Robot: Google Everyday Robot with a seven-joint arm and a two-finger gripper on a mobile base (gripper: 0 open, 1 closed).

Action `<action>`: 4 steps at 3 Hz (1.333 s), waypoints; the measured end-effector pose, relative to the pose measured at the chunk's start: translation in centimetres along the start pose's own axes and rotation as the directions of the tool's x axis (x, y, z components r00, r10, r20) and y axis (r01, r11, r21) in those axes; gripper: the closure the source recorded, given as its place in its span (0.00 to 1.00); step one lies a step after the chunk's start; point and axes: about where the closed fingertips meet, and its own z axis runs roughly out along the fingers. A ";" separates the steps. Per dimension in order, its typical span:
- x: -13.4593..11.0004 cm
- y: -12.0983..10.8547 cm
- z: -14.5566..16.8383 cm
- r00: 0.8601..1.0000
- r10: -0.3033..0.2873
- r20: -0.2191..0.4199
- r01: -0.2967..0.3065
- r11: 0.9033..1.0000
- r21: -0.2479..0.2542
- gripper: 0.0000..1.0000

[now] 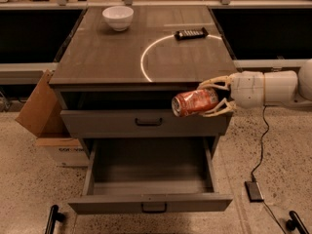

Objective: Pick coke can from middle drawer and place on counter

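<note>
Just below the counter (112,57) edge | claw (204,99) pinching coke can (194,102) | red, sideways, silvery end left

txt: none legible; coke can (194,103) lettering blurred | end effector (204,100): clasps can by counter (122,52) front

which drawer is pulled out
The lower drawer, pulled far out, box showing; the upper drawer sits pushed in. The claw holds the coke can in front of that one.
</note>
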 end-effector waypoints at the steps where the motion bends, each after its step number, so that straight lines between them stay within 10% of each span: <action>1: -0.5 -2.3 0.0 1.000 -0.011 -0.013 0.011 1.000 -0.001 1.00; 4: -0.5 -14.7 2.2 0.995 0.011 -0.099 0.002 0.991 0.133 1.00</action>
